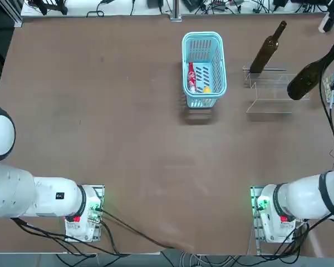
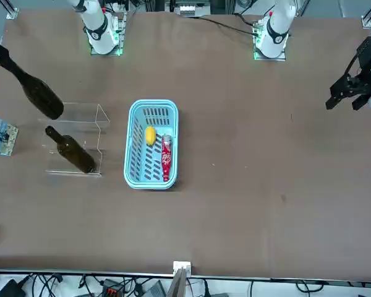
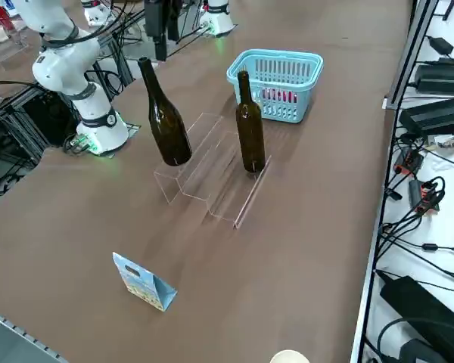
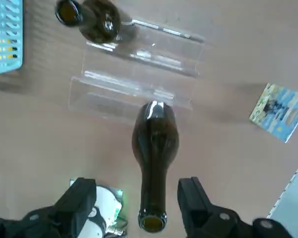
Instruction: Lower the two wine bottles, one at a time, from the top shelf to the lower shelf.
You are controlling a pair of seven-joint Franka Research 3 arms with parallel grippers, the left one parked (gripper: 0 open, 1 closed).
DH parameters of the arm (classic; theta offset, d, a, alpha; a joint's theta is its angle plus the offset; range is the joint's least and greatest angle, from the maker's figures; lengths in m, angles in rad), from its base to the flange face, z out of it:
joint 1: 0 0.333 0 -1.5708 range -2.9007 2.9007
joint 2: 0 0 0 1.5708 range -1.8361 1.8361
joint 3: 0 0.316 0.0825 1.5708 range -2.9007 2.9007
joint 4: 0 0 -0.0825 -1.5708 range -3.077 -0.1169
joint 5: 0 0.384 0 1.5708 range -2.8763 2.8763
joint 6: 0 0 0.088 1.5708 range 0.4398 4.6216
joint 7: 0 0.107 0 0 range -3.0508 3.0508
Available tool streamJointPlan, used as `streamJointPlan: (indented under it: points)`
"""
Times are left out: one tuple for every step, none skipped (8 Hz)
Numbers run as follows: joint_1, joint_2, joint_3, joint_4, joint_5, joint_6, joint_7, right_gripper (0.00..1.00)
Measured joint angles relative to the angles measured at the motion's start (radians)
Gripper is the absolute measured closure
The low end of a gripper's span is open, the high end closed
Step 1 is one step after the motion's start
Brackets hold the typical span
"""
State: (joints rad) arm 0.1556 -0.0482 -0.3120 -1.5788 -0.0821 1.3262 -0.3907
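Two dark olive-brown glass bottles with long slender necks are standing upright on the clear stand (image 3: 212, 170). One bottle (image 3: 250, 125) is sitting on the lower shelf (image 3: 238, 189) near the blue basket (image 3: 276, 76); the other bottle (image 4: 154, 163) is standing on the top shelf (image 3: 183, 162). The right hand (image 4: 138, 206) is hanging wide open, its fingers beside that bottle's mouth, not yet around the neck.

Two dark olive-brown glass wine bottles, one on the stand's upper step (image 3: 165, 121), one on its lower step (image 3: 250, 125): glossy, highlights on shoulders. Two-level stand of clear acrylic (image 3: 204, 170): transparent, smooth, edges catching light. Light-blue plastic basket (image 1: 203, 67): slotted walls, slight sheen. Table top (image 1: 100, 122): brown, matt, faintly scuffed. Small printed card (image 3: 142, 281), paper-like, stood folded. Right gripper (image 4: 136, 206): black matt fingers.
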Motion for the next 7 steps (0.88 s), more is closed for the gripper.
streamJointPlan:
  points:
    - [0.0, -0.018, -0.006, -0.034, 0.0, 0.0, 0.0, 0.0]
    - [0.0, -0.035, -0.011, -0.068, -0.001, 0.0, 0.0, 0.0]
    - [0.0, -0.048, -0.015, -0.095, -0.007, 0.001, 0.0, 0.01]
    - [-0.001, -0.057, -0.017, -0.114, -0.018, 0.003, 0.0, 0.02]
    - [-0.001, -0.067, -0.017, -0.131, -0.031, 0.005, 0.0, 0.04]
    - [-0.001, -0.075, -0.017, -0.146, -0.04, 0.009, 0.0, 0.05]
    - [-0.001, -0.081, -0.017, -0.159, -0.043, 0.013, 0.0, 0.06]
